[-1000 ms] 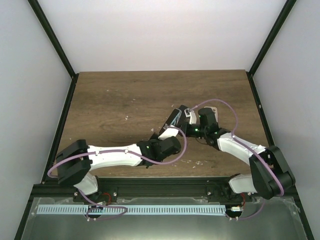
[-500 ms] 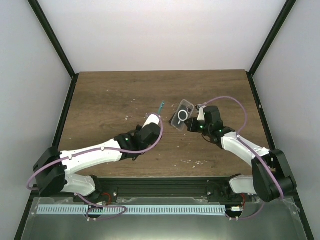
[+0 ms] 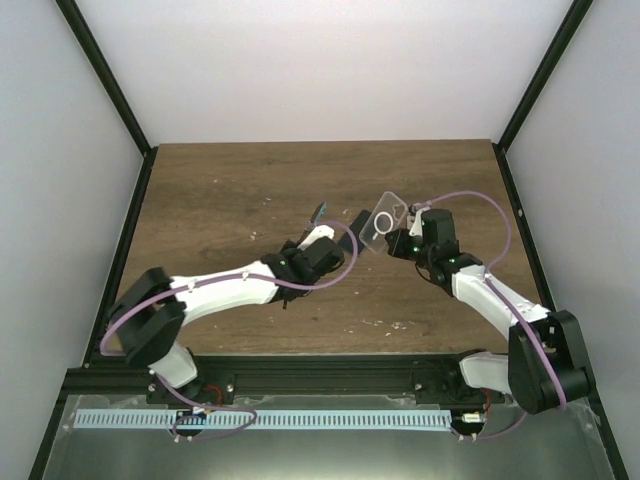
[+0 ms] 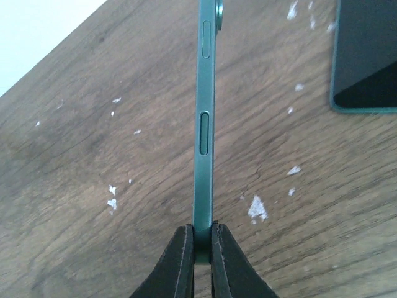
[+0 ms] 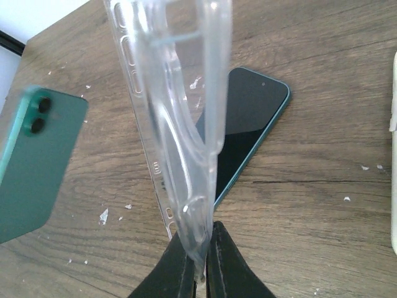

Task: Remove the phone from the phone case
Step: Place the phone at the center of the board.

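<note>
1. My left end effector (image 4: 198, 248) is pressed together on the thin end of the green phone (image 4: 203, 124). The phone stands on edge and runs straight ahead of my fingers, over the bench (image 4: 93, 155) and out of its case.
2. Ahead and to the right of that end effector, a second phone (image 5: 248, 118) lies flat on the bench, dark screen up.
3. My right end effector (image 5: 197, 261) pinches the clear phone case (image 5: 180, 112) by its near edge. The case rises ahead of my fingers, with the green phone off to the left, apart from it.
</note>
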